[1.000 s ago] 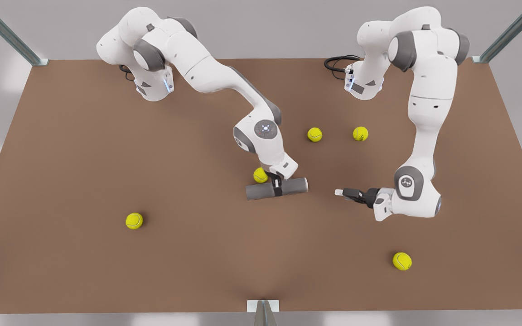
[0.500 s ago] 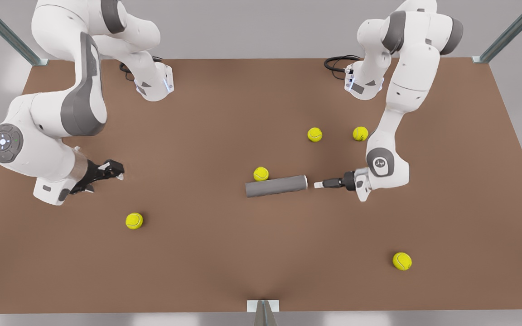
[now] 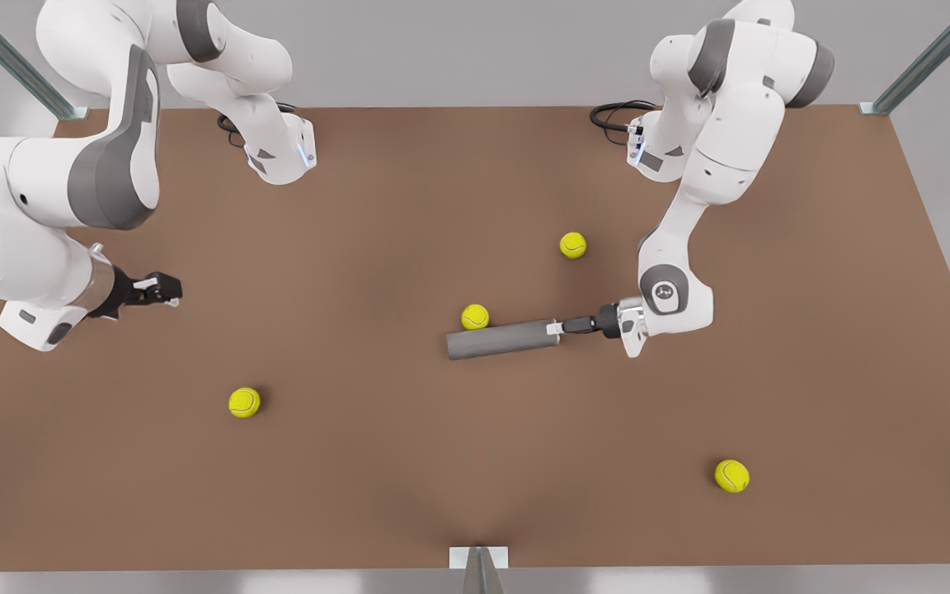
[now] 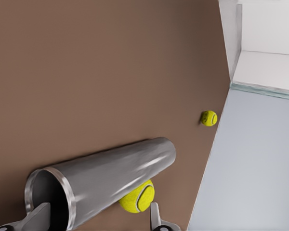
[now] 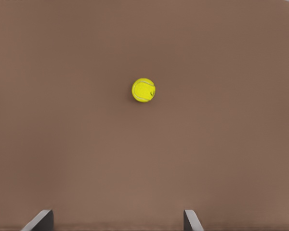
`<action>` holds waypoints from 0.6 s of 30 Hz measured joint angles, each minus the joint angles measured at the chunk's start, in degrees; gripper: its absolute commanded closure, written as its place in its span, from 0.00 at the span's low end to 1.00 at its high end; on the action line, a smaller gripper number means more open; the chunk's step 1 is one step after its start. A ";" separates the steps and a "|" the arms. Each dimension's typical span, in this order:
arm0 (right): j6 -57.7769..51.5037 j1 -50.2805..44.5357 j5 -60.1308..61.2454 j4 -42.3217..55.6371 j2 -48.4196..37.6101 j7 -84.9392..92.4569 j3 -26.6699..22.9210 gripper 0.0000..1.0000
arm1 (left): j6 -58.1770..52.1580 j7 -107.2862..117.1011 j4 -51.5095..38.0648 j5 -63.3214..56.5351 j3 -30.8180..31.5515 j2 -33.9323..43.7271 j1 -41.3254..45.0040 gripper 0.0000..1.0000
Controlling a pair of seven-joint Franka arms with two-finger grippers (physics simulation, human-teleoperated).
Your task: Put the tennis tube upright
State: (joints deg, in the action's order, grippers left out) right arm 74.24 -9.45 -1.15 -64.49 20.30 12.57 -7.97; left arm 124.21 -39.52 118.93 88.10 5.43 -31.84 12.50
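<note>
I see the tennis tube (image 3: 502, 339) lying on its side near the middle of the brown table (image 3: 359, 495), with one tennis ball (image 3: 475, 317) touching its far side. The left gripper (image 3: 556, 328) is at the tube's open end, on the front view's right. In the left wrist view its fingers (image 4: 34, 219) are spread apart, one finger in front of the tube's (image 4: 103, 179) mouth at the rim and the other outside, near the ball (image 4: 137, 197). I cannot tell if they already press the wall, so I call them open and holding nothing.

The right gripper (image 3: 163, 290) waits far away, at the front view's left side of the table. Its fingers (image 5: 38, 220) are wide apart and empty, with another ball (image 5: 143, 90) on the table ahead of it.

More balls lie apart from the tube: one (image 3: 573, 245) behind it and one (image 3: 731, 476) in the front right part.
</note>
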 measured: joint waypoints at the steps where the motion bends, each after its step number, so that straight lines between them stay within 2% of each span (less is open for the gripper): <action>1: -0.22 0.04 -0.05 0.02 0.03 -0.25 0.05 0.00 | 0.04 -0.19 0.00 0.09 0.02 -0.27 -0.01 0.00; 12: -1.24 0.18 -0.19 0.04 0.08 -2.22 0.00 0.00 | 0.23 -1.83 -0.16 2.04 2.58 -2.69 -0.01 0.00; 13: -1.27 0.16 -0.19 0.04 0.08 -2.35 0.00 0.00 | 0.23 -1.95 -0.17 2.21 2.61 -2.72 -0.02 0.04; 15: -1.32 0.08 -0.20 0.04 0.08 -2.58 0.00 0.00 | 0.24 -2.15 -0.18 2.43 2.63 -2.89 -0.02 0.24; 16: -1.33 0.06 -0.18 0.04 0.08 -2.70 0.03 0.00 | 0.24 -2.25 -0.20 2.50 2.64 -3.02 -0.02 0.28; 18: -1.36 -0.07 -0.18 0.04 0.08 -2.90 0.07 0.00 | 0.24 -2.45 -0.26 2.57 2.64 -3.35 -0.02 0.30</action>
State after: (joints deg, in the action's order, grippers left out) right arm 72.88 -9.52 -1.33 -64.45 20.38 9.67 -7.90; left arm 124.45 -41.97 118.68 90.68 8.07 -35.19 12.48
